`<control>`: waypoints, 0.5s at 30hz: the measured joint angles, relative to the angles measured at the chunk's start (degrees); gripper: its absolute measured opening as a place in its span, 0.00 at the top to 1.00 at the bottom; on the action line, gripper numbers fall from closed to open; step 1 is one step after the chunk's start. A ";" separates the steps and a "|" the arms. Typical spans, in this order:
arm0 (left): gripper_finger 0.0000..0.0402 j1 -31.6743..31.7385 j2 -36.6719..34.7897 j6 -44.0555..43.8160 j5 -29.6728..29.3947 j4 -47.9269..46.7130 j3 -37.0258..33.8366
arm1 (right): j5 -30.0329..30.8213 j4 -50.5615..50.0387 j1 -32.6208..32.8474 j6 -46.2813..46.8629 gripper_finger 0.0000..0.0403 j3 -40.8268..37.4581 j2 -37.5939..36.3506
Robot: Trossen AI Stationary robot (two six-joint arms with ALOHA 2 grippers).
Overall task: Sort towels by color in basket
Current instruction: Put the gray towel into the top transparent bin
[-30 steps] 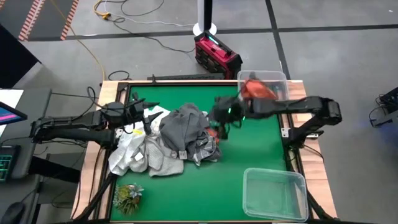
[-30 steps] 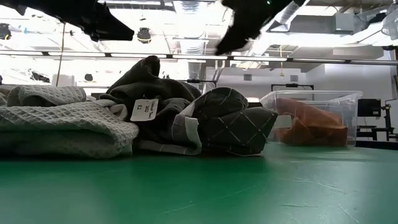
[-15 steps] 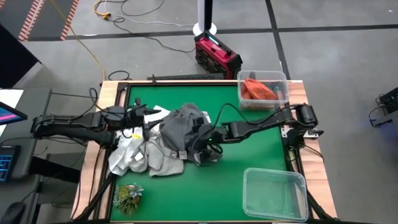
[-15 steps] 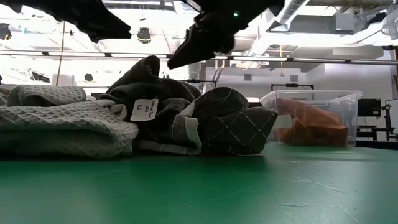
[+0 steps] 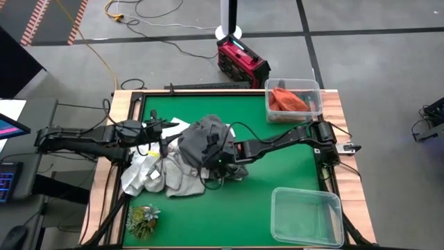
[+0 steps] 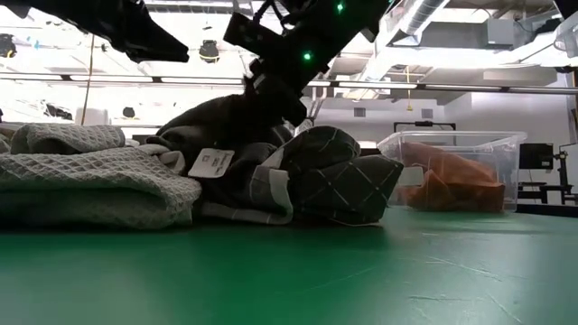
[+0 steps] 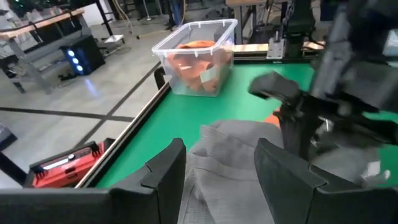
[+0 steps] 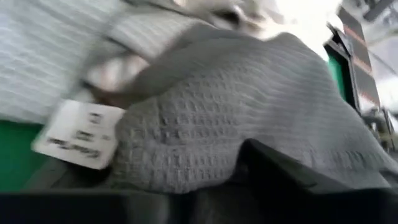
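Behind the right claw (image 5: 214,154), toward the table's far right corner, one bin (image 5: 294,101) is holding the orange towel (image 5: 286,100); the other bin (image 5: 307,217), at the near right, is sitting empty. Most sorting is remaining. That claw is pressing into the grey towel pile (image 5: 201,146); I cannot tell its grip. Beside the pile, the left claw (image 5: 161,130) is hanging open.

Rust-orange towel (image 5: 286,99); grey checked towel (image 6: 339,185); green table (image 5: 277,163).

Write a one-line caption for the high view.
Right gripper reaching into the grey towel pile; left gripper hovering beside it.
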 joint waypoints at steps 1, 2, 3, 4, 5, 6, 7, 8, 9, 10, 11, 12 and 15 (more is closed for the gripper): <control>0.55 0.01 0.20 0.09 -0.03 -0.04 0.00 | -0.04 -0.47 -0.40 0.46 0.67 0.00 -0.32; 0.55 0.01 0.48 0.10 -0.05 -0.16 0.00 | -0.16 -0.84 -0.74 0.70 0.76 0.00 -0.53; 0.55 0.00 0.77 0.12 -0.05 -0.14 0.00 | -0.56 -1.49 -1.05 0.86 0.84 0.00 -0.74; 0.55 0.00 1.01 0.13 -0.06 -0.12 0.00 | -0.70 -2.23 -1.30 0.88 0.91 -0.02 -1.06; 0.55 0.01 1.26 0.13 -0.10 -0.13 0.00 | -0.72 -3.10 -1.50 0.86 0.93 -0.08 -1.53; 0.55 0.01 1.38 0.13 -0.11 -0.11 0.00 | -0.74 -3.90 -1.72 1.05 0.94 -0.12 -2.17; 0.55 0.01 1.39 0.13 -0.11 -0.18 0.00 | -0.75 -4.19 -1.77 1.54 0.93 -0.13 -3.04; 0.55 0.01 1.37 0.13 -0.11 -0.17 0.00 | -0.59 -4.40 -1.85 1.99 0.92 -0.13 -4.18; 0.55 0.01 1.35 0.13 -0.11 -0.04 0.00 | 0.07 -4.57 -2.02 2.22 0.91 -0.13 -5.51; 0.55 0.01 1.23 0.13 -0.13 -0.02 0.00 | 0.84 -4.58 -2.08 2.34 0.91 -0.13 -7.05; 0.55 0.01 1.10 0.13 -0.13 -0.11 0.00 | 1.54 -4.51 -2.22 2.39 0.91 -0.13 -8.54; 0.55 0.01 1.09 0.13 -0.13 -0.10 0.00 | 1.96 -4.44 -2.31 2.39 0.92 -0.13 -10.17; 0.55 0.01 1.08 0.69 -0.28 -0.05 0.00 | 2.60 -5.48 -2.80 2.88 0.93 -0.13 -15.37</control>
